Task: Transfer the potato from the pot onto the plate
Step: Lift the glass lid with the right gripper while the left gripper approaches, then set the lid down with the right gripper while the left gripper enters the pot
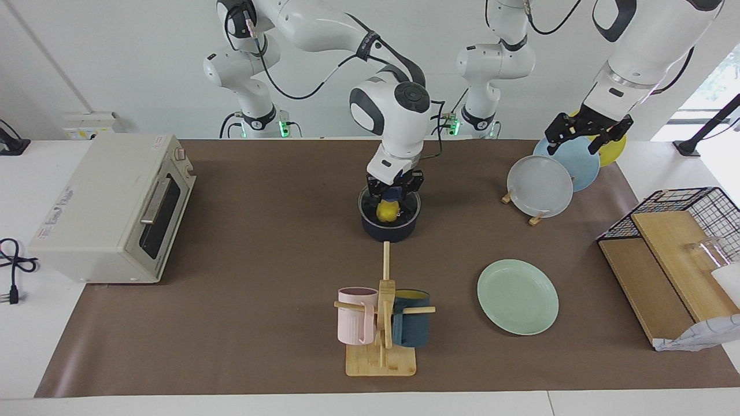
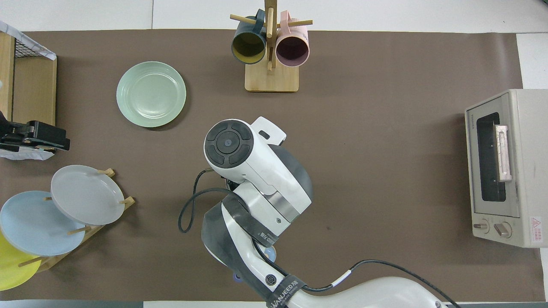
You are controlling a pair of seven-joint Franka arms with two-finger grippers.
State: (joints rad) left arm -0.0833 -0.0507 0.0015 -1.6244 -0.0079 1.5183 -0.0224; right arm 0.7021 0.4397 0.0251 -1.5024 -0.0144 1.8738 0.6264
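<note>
Facing view, right tool: we see the right tool (image 1: 392, 197) lowered to the top of the pot (image 1: 389, 222), its fingers clenched on the blue knob of the lid.
Facing view, potato: we find it inside the pot, bright yellow against the black interior.
Facing view, pot: it sits on the brown mat of the bench (image 1: 266, 231), nearer to the robots than the mug tree (image 1: 383, 323).
Facing view, plate: the mint-green plate (image 1: 517, 296) lies flat, farther from the robots than the pot, toward the left arm's end.
Facing view, left tool: the left tool (image 1: 588, 132) waits with fingers released above the plate rack (image 1: 535, 214), over the light blue plate (image 1: 575, 162).
Overhead view, right arm: we see the right arm (image 2: 252, 179) covering the pot and potato entirely.
Overhead view, plate: the plate (image 2: 151, 94) lies farther from the robots than the arm's wrist, bare.
Overhead view, left tool: we see only a dark part of it (image 2: 36, 136) at the frame edge, farther from the robots than the grey-white plate (image 2: 87, 194).
Overhead view, toaster oven: the toaster oven (image 2: 501, 167) stands at the right arm's end.
</note>
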